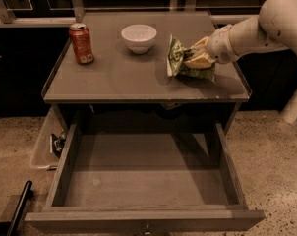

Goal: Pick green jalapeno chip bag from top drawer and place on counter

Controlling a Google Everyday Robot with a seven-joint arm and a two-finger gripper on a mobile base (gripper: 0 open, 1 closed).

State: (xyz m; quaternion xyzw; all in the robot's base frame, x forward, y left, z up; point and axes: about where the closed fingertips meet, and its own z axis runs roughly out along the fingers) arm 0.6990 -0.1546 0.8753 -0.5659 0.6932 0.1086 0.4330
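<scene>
We note gripper right of bowl, jaws pinching bag at counter, can left of bowl, drawer open below.

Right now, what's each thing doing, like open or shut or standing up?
Top drawer: pulled open, empty.
Green jalapeno chip bag: on the counter, standing on edge.
Gripper: shut on the bag, over counter's right side.
Soda can: upright.
White bowl: upright.
</scene>
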